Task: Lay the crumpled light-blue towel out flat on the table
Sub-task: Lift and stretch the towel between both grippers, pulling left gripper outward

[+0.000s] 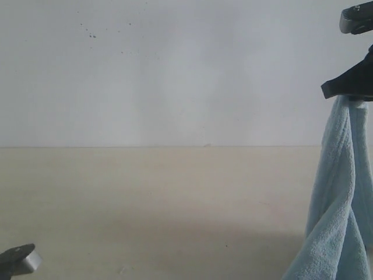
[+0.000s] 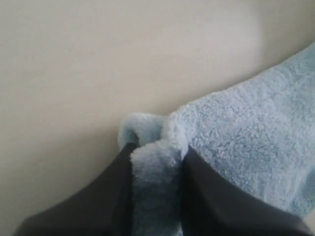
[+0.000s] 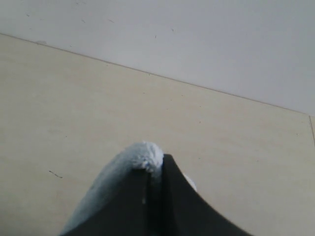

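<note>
The light-blue towel (image 1: 338, 204) hangs in long folds at the far right of the exterior view, and its lower part runs below the picture. My right gripper (image 1: 348, 96) is raised high above the table (image 1: 163, 198) and shut on the towel's top. In the right wrist view a fluffy tip of towel (image 3: 142, 153) sticks out past the right gripper (image 3: 155, 164). In the left wrist view my left gripper (image 2: 158, 147) is shut on a thick fold of towel (image 2: 246, 132) close over the table (image 2: 74, 73). The exterior view does not show the left gripper's fingers. No label shows.
A white wall (image 1: 175, 70) rises behind the table's far edge. A grey metal part (image 1: 20, 259) pokes in at the bottom left corner of the exterior view. The beige tabletop (image 3: 74, 98) stretches wide to the left of the hanging towel.
</note>
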Controlling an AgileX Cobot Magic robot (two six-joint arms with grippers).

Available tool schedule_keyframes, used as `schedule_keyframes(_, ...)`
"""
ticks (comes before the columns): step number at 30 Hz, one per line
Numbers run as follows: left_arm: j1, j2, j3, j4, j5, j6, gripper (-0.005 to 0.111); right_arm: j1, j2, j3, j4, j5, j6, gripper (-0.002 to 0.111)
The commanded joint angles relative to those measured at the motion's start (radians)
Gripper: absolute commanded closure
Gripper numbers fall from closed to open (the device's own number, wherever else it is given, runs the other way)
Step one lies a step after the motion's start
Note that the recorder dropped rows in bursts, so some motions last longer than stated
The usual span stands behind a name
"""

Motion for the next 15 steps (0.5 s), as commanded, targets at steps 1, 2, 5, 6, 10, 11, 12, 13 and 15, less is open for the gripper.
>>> schedule_keyframes(1, -0.002, -0.109, -0.044, 0.013, 0.011, -0.047, 0.082, -0.004, -0.014, -0.004, 0.000, -0.006, -0.003, 0.108)
schedule_keyframes(2, -0.002, -0.133, -0.054, 0.019, 0.011, -0.057, 0.082, -0.004, -0.014, -0.004, 0.000, -0.006, -0.003, 0.108)
schedule_keyframes(5, -0.002, -0.201, -0.076, 0.039, 0.007, -0.064, 0.082, -0.004, -0.014, -0.004, 0.000, -0.002, -0.003, 0.108)
schedule_keyframes(6, -0.002, -0.226, -0.082, 0.049, 0.009, -0.071, 0.082, -0.004, -0.014, -0.004, 0.000, 0.000, -0.003, 0.108)
schedule_keyframes(10, -0.002, -0.334, -0.103, 0.106, 0.031, -0.125, 0.082, -0.004, -0.018, -0.004, 0.000, 0.010, -0.003, 0.108)
schedule_keyframes(11, -0.002, -0.359, -0.103, 0.118, 0.038, -0.134, 0.082, -0.004, -0.024, -0.004, 0.000, 0.010, -0.003, 0.108)
schedule_keyframes(12, -0.002, -0.386, -0.103, 0.120, 0.052, -0.135, 0.082, -0.004, -0.029, -0.004, 0.000, 0.010, -0.003, 0.108)
schedule_keyframes(13, -0.002, -0.430, -0.103, 0.143, 0.076, -0.149, 0.082, -0.004, -0.042, -0.004, -0.004, 0.010, -0.003, 0.108)
schedule_keyframes(15, -0.002, -0.499, -0.103, 0.162, 0.122, -0.196, 0.082, -0.004, -0.072, -0.004, -0.006, 0.012, -0.003, 0.108)
